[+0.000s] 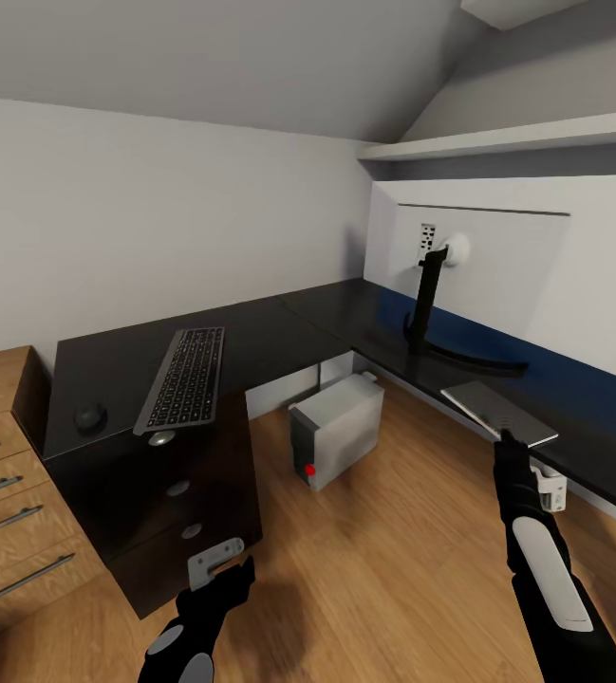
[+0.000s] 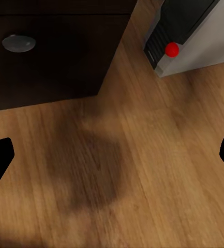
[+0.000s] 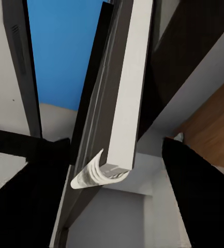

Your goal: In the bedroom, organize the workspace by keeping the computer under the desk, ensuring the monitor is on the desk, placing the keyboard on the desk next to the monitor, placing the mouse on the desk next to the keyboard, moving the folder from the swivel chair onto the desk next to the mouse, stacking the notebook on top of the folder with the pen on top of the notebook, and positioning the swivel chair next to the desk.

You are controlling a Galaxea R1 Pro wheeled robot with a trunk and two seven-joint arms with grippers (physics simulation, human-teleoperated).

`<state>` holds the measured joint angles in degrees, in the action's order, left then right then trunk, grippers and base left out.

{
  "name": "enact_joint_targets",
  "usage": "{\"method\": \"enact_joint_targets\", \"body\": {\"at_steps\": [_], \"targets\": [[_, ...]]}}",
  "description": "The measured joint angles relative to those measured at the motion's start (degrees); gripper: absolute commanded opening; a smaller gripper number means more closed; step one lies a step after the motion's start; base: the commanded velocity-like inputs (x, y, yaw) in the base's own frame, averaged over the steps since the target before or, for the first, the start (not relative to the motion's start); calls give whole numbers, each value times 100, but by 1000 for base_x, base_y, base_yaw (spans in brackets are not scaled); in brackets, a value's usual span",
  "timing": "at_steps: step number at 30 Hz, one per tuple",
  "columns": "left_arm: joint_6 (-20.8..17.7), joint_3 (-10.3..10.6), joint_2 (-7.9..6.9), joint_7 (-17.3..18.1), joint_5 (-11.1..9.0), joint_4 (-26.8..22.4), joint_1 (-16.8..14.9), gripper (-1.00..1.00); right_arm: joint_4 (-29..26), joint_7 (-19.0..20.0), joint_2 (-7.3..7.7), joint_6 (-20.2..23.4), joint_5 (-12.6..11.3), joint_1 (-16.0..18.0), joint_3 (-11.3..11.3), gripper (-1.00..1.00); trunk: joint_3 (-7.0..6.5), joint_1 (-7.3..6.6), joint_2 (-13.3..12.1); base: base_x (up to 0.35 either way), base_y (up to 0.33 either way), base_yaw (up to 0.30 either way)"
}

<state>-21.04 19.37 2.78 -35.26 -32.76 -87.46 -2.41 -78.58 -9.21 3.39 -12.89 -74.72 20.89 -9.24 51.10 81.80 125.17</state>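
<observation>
Right wrist cam catches the notebook [image 3: 123, 93] spiral between the right gripper [image 1: 509, 438] jaws, near the monitor [image 1: 516, 256]; left gripper [image 2: 112, 155] jaws gape empty over floor.

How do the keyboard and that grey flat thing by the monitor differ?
The keyboard is dark, keyed and lies flat, beside the mouse on the desk. The grey notebook is plain and smooth, sits tilted, and the right gripper is at its edge. Both are flat slabs over the desk.
</observation>
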Motion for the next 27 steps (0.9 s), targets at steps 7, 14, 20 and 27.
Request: {"method": "enact_joint_targets", "body": {"at_steps": [7,14,20,27], "targets": [[0,53,13,-11,-2,128,0,100,-3,8,0,1,21,0,3,-100,0,0,0,0,0,0],[0,277,8,-32,7,262,1,100,5,15,1,1,26,1,8,-100,0,0,0,0,0,0],[8,296,4,-34,8,272,2,100,5,15,1,2,23,1,9,-100,0,0,0,0,0,0],[9,297,4,-34,16,272,1,100,7,0,1,0,3,0,10,-100,-125,-153,-279,0,0,0]]}}
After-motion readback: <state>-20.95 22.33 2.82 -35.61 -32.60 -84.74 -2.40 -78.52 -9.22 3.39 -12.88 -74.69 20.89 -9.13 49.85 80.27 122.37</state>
